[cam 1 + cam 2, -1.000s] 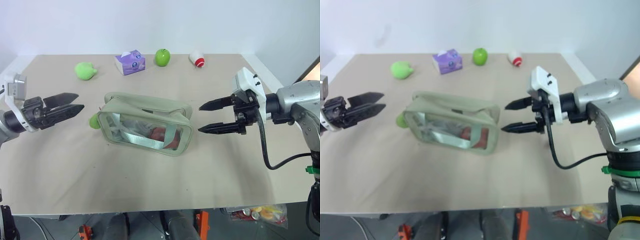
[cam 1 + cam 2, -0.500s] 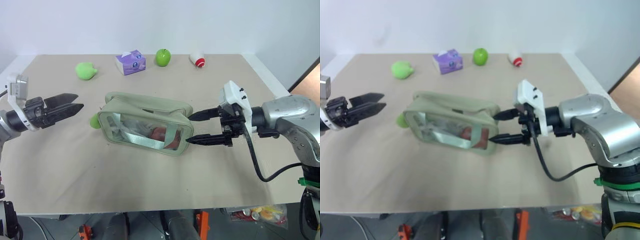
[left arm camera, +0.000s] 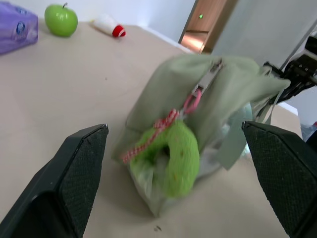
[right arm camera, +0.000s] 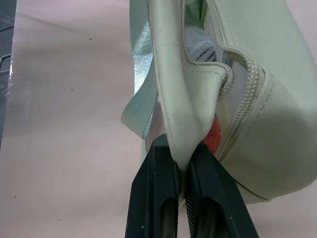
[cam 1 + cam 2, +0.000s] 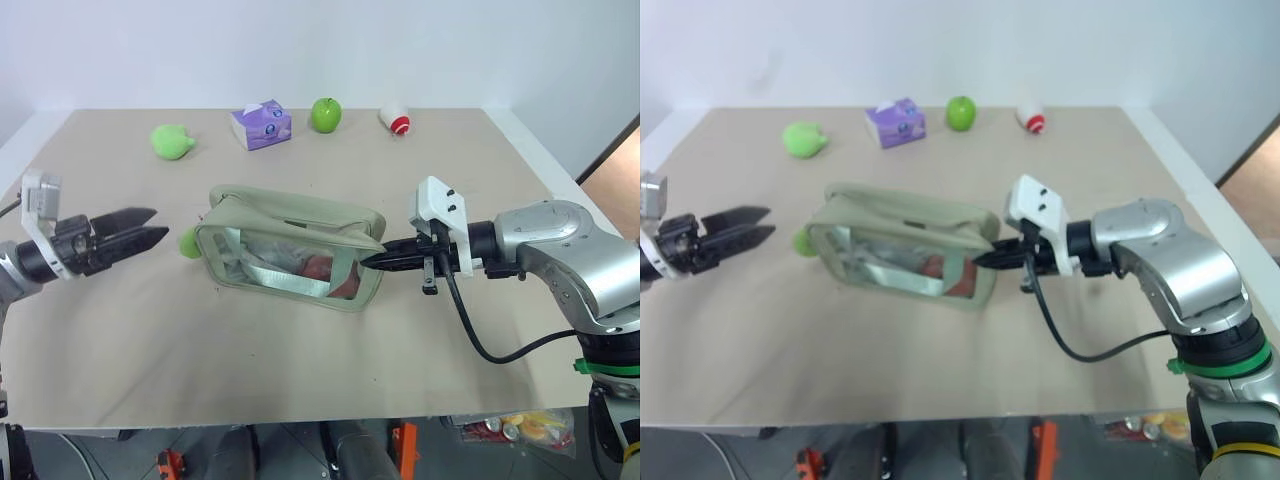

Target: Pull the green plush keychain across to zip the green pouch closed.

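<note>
Lying unzipped, sage green pouch [image 5: 290, 250] shows a clear window.

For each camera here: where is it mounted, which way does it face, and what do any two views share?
Head stereo pair: looks forward and down at the table, both arms in view.
Left wrist: faces along open left gripper at the green plush keychain.
Right wrist: looks along right gripper, shut on the green pouch edge.
Shared: left wrist and head views both show the apple.

Silver right arm [image 5: 560, 235], black cable, white wrist block; 2 black-fingered hands.
</note>
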Tool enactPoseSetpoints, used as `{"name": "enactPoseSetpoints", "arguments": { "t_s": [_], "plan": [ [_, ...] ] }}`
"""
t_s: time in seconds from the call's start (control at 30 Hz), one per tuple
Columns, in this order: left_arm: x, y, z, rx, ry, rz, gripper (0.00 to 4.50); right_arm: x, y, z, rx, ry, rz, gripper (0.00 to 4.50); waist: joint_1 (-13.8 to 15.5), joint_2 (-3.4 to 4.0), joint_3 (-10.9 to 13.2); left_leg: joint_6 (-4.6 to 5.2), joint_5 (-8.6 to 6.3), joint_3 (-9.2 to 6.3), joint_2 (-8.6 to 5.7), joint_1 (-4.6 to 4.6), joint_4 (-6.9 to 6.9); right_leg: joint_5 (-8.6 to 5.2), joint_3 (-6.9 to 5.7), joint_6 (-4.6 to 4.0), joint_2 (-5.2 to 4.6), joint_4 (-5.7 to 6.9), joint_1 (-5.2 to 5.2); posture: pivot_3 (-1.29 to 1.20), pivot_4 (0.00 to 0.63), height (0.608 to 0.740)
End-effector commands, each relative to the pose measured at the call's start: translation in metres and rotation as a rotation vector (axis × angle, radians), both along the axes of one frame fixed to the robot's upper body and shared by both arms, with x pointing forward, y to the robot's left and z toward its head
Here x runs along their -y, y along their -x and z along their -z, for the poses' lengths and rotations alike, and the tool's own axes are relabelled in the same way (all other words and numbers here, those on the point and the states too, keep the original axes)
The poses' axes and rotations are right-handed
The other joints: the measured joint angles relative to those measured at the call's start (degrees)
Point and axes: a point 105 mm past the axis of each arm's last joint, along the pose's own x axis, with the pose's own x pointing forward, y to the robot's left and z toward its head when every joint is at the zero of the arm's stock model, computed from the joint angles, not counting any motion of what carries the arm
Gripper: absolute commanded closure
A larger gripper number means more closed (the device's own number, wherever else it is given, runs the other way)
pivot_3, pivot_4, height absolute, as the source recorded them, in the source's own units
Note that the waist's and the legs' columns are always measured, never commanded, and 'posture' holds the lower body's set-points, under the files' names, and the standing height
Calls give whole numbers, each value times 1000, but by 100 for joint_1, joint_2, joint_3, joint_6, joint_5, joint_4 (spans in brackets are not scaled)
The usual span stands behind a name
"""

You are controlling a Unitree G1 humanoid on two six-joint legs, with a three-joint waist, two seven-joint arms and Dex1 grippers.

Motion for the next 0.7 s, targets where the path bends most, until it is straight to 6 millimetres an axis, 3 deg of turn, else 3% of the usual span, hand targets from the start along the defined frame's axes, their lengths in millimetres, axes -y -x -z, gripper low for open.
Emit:
{"name": "enactPoseSetpoints", "arguments": {
  "t_s": [0.03, 0.67, 0.7],
  "plan": [
    [2, 3, 3, -8, -88, 8, 0, -1, 3, -7, 41, 3, -24, 4463, 14, -2, -1, 0, 0, -2, 0, -1, 0, 0, -2, 0, 0, 0, 0, 0, 150, 740],
    [29, -20, 15, 4, -136, 32, 0, -1, 9, -7, 39, -4, -26, 4463, 9, -5, -3, 1, 0, -1, 1, -2, 9, 6, 0, 6, 1, 2, 3, 0, 150, 740],
    [29, -21, 15, 2, -129, 31, 417, -1, 9, -7, 39, -5, -24, 4500, 9, -6, -3, 1, 0, -1, 1, -2, 9, 7, 0, 6, 2, 2, 2, 0, 150, 740]
  ]
}}
